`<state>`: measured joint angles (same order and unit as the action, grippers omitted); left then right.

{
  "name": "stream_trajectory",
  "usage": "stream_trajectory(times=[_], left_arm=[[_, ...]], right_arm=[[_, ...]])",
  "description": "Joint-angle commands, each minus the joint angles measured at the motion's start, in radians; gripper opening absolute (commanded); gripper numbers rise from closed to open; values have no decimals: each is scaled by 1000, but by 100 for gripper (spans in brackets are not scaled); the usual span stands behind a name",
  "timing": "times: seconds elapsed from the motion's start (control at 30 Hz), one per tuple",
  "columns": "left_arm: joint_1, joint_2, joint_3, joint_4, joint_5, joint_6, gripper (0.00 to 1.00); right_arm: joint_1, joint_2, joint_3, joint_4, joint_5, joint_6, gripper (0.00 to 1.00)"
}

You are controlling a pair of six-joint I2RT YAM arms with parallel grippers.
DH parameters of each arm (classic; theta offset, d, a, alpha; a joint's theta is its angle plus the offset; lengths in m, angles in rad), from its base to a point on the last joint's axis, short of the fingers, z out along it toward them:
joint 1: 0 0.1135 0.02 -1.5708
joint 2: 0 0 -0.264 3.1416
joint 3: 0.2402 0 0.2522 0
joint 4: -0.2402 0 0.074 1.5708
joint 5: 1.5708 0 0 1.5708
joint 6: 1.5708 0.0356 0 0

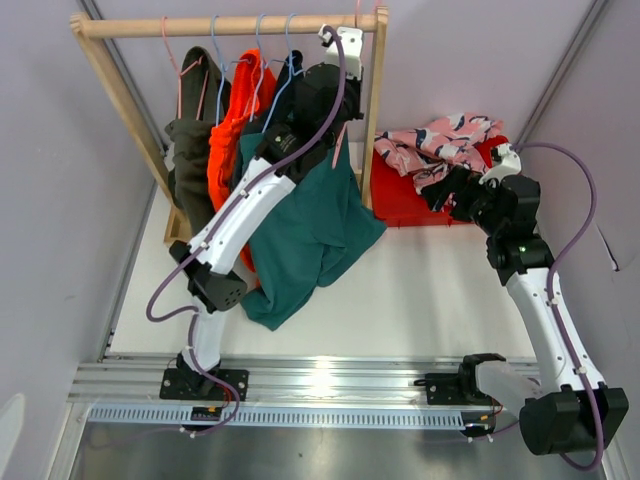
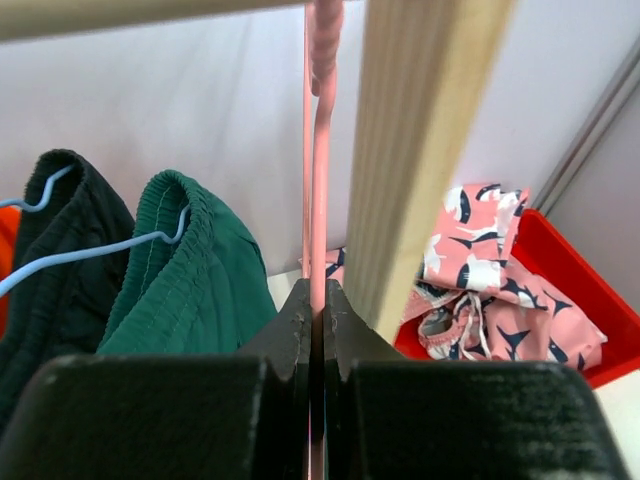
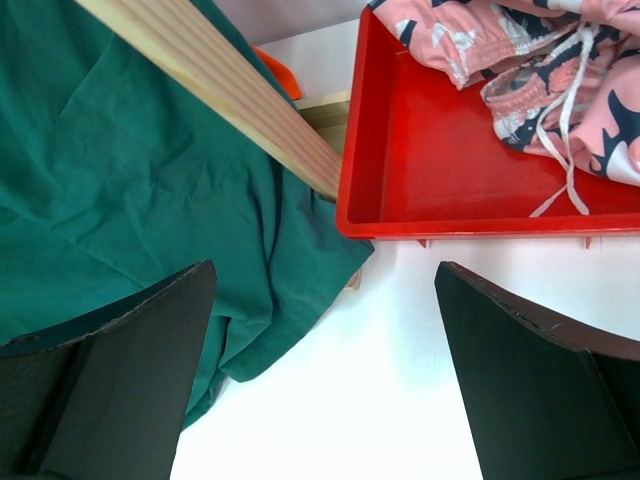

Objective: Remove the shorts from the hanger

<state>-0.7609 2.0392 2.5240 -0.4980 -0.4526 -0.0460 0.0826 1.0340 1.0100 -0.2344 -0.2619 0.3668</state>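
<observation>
Currently, one of five pairs is off the rack: the pink printed shorts [image 1: 440, 145] lie bunched in the red tray [image 1: 400, 205], at the right of the worktop [image 1: 420, 290], partly over its far rim. Their drawstring trails onto the tray floor.

Four pairs remain on the wooden rail [image 1: 230, 25]. From left to right these are the olive shorts [image 1: 190, 160], the orange shorts [image 1: 232, 130], the navy shorts [image 2: 60, 250] and the teal shorts [image 1: 310, 230]. The teal pair hangs by its waistband from a blue hanger [image 2: 90, 255] and drapes low toward the worktop; whether its hem touches the surface cannot be told.

A bare pink hanger [image 2: 320, 150] hangs just beside the right-hand wooden post [image 2: 430, 150]. The left claw [image 2: 318, 295] is clamped tight on the hanger's wire, with no fabric between the fingers.

The right claw [image 3: 325, 275] stands wide and holds nothing. It hovers above the worktop at the tray's near edge, with the teal fabric on one side of it.

Status, as a judgement: roughly one fifth of the task is complete. The empty hanger has yet to be released or set aside. The teal pair, nearest both arms, looks the most accessible next item.
</observation>
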Motion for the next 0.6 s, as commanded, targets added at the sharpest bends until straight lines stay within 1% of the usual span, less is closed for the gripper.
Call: stream_trajectory(times=[0.0,0.07,0.2,0.3,0.33,0.4,0.43,0.47,0.5,0.57], left_arm=[[52,-5,44,81,49,-41,0],[61,-8,32,62,61,-67,0],[61,-27,-27,44,74,-83,4],[61,-42,-48,33,97,-86,9],[61,-46,-48,29,107,-86,19],[61,-68,-56,16,129,-92,29],[61,-77,-62,15,132,-92,37],[61,-88,-68,13,135,-92,41],[60,-114,-86,7,138,-92,46],[60,-143,-91,-7,149,-97,52]], right_arm=[[13,-29,-10,17,-5,0,99],[17,-29,-14,15,-4,0,99],[28,-29,-28,26,3,4,99],[40,-28,-39,32,13,11,99],[48,-25,-40,32,16,12,100],[60,-25,-44,30,26,11,100],[62,-20,-45,32,32,12,99],[65,-20,-45,32,32,14,99],[68,-17,-47,33,33,14,99],[74,-15,-47,35,36,15,99]])
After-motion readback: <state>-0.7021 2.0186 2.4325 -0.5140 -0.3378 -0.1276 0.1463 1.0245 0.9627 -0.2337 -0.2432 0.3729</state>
